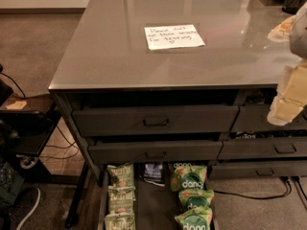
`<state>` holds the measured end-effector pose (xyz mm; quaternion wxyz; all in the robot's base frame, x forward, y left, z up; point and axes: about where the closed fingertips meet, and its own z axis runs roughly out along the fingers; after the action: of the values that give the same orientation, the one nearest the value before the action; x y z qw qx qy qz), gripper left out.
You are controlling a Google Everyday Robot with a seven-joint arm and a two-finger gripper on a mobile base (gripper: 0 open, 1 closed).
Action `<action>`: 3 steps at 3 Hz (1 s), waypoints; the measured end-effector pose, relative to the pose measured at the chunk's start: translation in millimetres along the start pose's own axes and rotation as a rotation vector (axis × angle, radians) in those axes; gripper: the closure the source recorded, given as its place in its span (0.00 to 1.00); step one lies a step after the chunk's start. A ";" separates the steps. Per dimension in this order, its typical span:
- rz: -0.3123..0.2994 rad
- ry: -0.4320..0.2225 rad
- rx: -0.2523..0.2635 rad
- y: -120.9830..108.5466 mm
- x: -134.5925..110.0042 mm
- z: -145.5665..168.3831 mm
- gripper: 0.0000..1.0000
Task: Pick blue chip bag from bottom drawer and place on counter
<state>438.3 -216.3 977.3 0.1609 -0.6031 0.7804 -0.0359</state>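
Note:
The blue chip bag (153, 172) is small and dark navy. It lies at the back of the open bottom drawer (152, 209), half under the drawer above it. A column of pale green bags (120, 196) lies to its left and bright green "dang" bags (193, 197) to its right. The counter (115, 47) is a glossy grey top with a white handwritten note (173, 36) on it. My gripper (289, 102) is pale and blurred at the right edge. It hangs by the counter's front right corner, well above and to the right of the bag.
Two dark drawers with pull handles (156, 121) (155, 153) sit slightly open above the bottom drawer, with more drawers at the right (286, 149). A black cable (249, 194) runs on the floor to the right. A low dark stand with cables (26, 128) is at the left.

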 end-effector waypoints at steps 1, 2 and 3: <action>0.000 0.000 0.000 0.1 0.0 0.1 0.00; 0.023 -0.038 -0.030 17.8 -2.0 25.8 0.00; 0.071 -0.106 -0.051 51.4 -11.3 69.9 0.00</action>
<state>413.6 -182.1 900.8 0.1877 -0.5800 0.7924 0.0218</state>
